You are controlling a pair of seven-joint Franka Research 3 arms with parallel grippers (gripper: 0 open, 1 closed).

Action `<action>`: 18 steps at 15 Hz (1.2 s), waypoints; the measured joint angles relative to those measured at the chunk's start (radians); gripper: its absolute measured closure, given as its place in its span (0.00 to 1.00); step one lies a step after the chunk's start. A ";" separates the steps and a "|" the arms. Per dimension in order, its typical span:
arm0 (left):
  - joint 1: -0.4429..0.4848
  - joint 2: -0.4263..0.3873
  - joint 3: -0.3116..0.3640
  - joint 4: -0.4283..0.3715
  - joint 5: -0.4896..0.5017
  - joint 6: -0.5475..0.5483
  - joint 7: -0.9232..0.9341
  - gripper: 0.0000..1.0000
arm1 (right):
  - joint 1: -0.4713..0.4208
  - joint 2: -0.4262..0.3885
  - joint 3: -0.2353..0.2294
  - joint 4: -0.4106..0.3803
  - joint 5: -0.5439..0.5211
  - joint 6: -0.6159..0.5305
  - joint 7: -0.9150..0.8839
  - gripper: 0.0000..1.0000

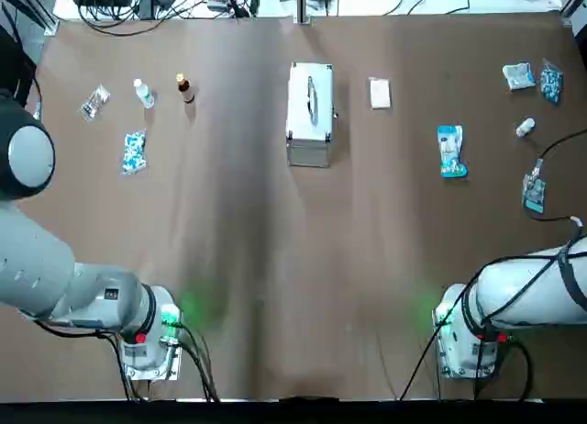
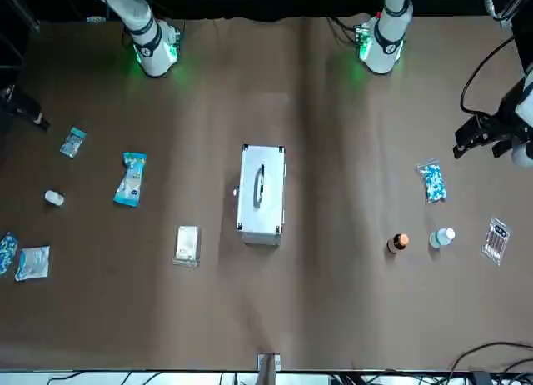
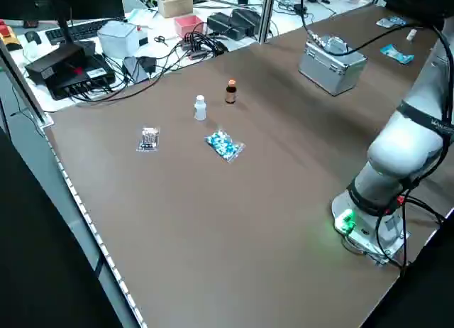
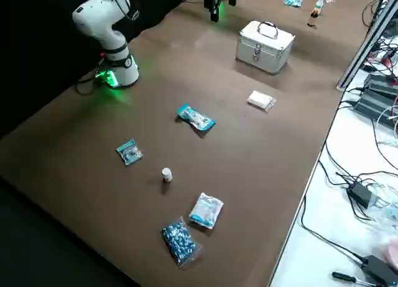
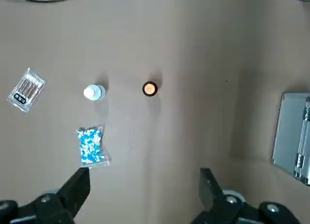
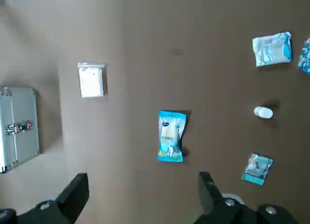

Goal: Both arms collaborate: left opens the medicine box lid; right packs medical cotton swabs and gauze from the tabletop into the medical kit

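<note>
Left end effector (image 5: pixel 143 187): fingers wide apart, raised over the left part of the worktop (image 1: pixel 248 259)
Right end effector (image 6: pixel 144 190): fingers wide apart, raised over the right part of the worktop
Capsule-like packet, left: clear bag of blue and white pieces (image 5: pixel 91 145), the closest of the left-hand items to the left end effector
Bottles, left: white-capped bottle (image 5: pixel 94 92) and dark bottle with an orange cap (image 5: pixel 150 88), both upright, farther out from the left end effector than the bag
Clear packet, left: silvery contents (image 5: pixel 27 89), flat, also farther out than the bag
Teal-grey sachet, right: flat (image 6: pixel 257 168), near the right end effector
Medical cotton swabs: blue-and-white packet (image 6: pixel 171 136), lying flat on the worktop near the right end effector, on its left-arm side
Small white bottle, right: upright, farther from the right end effector than the sachet
Gauze: flat white packet (image 6: pixel 91 82), farther from the right end effector than the swabs, between them and the kit
Outer packets, right: pale blue-and-white one (image 6: pixel 272 49) just beside a blue-speckled one (image 6: pixel 304 57), both well apart from the right end effector
Medical kit: silver case (image 4: pixel 263 51), upright between the two end effectors, well apart from both
Medicine box lid: closed on the kit (image 1: pixel 310 98), its handle (image 1: pixel 310 95) on top
</note>
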State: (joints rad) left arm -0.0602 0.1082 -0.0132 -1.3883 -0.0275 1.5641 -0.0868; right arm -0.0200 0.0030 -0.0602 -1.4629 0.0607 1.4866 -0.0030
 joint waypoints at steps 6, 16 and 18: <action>0.023 0.000 0.000 0.000 0.000 0.000 0.006 0.00 | -0.015 0.000 0.001 -0.001 0.000 -0.010 0.004 0.00; 0.016 0.039 -0.058 -0.115 -0.082 -0.010 0.016 0.00 | 0.096 0.073 0.033 -0.024 0.061 0.019 0.012 0.00; 0.011 0.073 -0.109 -0.131 -0.091 -0.007 0.017 0.00 | 0.140 0.117 0.036 -0.025 0.102 0.036 0.010 0.00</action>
State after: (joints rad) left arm -0.0492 0.1808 -0.1225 -1.5191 -0.1188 1.5567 -0.0701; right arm 0.1196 0.1201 -0.0243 -1.4880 0.1623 1.5222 0.0074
